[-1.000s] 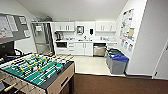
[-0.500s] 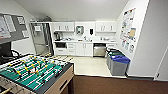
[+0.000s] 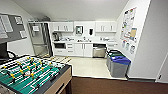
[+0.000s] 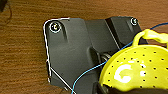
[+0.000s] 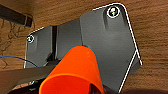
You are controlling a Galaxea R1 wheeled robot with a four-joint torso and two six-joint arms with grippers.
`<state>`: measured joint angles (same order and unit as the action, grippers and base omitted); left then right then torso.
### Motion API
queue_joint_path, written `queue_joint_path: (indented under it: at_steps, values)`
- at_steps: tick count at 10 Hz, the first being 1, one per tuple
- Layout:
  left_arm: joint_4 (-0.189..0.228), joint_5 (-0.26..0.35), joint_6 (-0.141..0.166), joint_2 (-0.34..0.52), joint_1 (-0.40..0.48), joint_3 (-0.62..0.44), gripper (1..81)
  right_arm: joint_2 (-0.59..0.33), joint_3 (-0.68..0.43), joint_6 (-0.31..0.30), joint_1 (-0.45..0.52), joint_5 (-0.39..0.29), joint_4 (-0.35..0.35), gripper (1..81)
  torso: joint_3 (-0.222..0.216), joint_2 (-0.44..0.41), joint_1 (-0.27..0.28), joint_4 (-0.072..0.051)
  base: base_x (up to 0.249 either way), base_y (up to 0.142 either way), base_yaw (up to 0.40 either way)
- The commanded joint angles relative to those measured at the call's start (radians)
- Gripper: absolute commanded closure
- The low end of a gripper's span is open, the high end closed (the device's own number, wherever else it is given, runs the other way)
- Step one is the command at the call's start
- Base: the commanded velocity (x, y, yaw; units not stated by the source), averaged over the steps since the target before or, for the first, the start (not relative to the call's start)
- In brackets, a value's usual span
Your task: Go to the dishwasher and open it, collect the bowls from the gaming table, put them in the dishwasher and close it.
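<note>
Dishwasher sits far across the room, at about one o'clock from the head camera, built in under the kitchen worktop with its steel front facing this way. Whether its door is open I cannot tell from this distance.

Going left to right in the head view: the foosball table crowds in at eight o'clock, its green field and rods close below the camera. Behind it, at eleven o'clock, stands the tall steel fridge. White cabinets run along under the worktop to the dishwasher. At three o'clock two bins, the nearer with a blue lid, stand against the right wall below a poster.

In the left wrist view a yellow-green bowl, dotted with small holes like a strainer, sits at the gripper over brown wood; it appears carried, though I cannot tell how the jaws stand on it. In the right wrist view an orange-red bowl likewise sits at the gripper, and there too the jaws' state cannot be told.

My judgement: both bowls look collected, and what matters now is that the dishwasher lies straight ahead and slightly right, with pale floor between. Its long axis runs across the view, so a square approach suits either arm; the right one looks marginally nearer.
</note>
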<state>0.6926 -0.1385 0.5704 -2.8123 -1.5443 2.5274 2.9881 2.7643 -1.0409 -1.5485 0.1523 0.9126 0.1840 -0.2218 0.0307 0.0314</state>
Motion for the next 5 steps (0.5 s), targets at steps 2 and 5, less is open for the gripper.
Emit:
queue_joint_path:
  at_steps: [2,5]
  values:
    - [0.013,0.03,-0.009,0.017,0.048,-0.004,81.1,-0.007,0.003,0.002,0.055,-0.036,0.005,81.1,0.0,0.0,0.0,0.0,0.146,-0.084,0.0]
    - [0.013,0.03,-0.009,0.019,0.048,-0.009,81.1,-0.007,0.003,0.002,0.058,-0.037,0.005,81.1,0.0,0.0,0.0,0.0,0.146,-0.083,0.0]
